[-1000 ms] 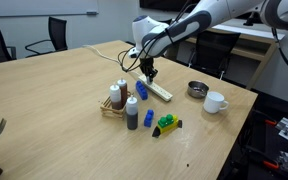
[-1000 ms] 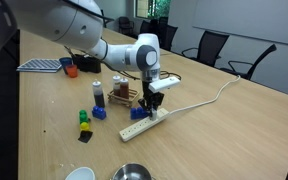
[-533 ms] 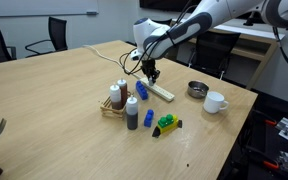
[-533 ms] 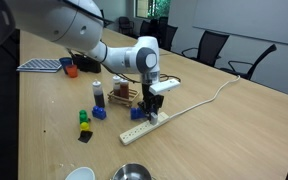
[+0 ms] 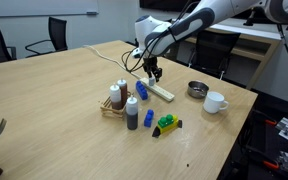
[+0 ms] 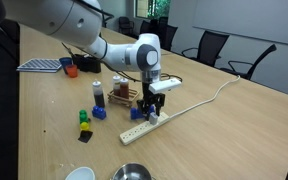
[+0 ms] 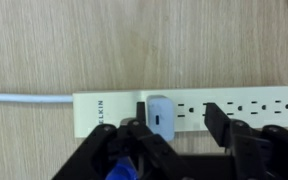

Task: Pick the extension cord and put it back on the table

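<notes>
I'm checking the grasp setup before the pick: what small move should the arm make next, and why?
Probably centre the gripper on the white plug. In the wrist view the open pincer hangs over the extension cord, which lies flat on the table, and its fingers line up along the strip's length, on either side of the plug.

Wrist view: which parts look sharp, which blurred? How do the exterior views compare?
Wrist view: the extension cord is sharp, its brand lettering legible, while the gripper near the lens is dark and soft. In both exterior views, lighting is even.
</notes>
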{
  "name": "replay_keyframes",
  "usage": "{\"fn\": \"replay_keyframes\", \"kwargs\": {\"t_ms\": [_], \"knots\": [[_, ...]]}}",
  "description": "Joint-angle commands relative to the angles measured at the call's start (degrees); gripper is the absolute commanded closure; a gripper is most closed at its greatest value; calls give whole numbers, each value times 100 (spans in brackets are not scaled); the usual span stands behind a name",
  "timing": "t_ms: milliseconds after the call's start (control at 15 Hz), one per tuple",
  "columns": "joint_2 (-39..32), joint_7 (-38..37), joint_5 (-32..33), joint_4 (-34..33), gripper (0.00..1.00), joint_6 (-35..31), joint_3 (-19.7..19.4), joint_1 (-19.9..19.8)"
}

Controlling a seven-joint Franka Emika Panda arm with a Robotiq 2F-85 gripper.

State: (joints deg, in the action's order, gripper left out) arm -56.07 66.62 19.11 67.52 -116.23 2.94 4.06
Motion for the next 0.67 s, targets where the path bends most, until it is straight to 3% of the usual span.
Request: {"fn": "replay_keyframes", "kwargs": {"t_ms": [0, 133, 333, 467, 600], "knots": [[76, -31, -26, 95, 10, -71, 4, 7], [342, -209, 49, 437, 1, -340, -34, 71], [728, -650, 152, 855, 0, -675, -89, 188], [995, -956, 121, 1153, 0, -608, -55, 237], [1186, -750, -123, 1428, 0, -198, 196, 120]]}}
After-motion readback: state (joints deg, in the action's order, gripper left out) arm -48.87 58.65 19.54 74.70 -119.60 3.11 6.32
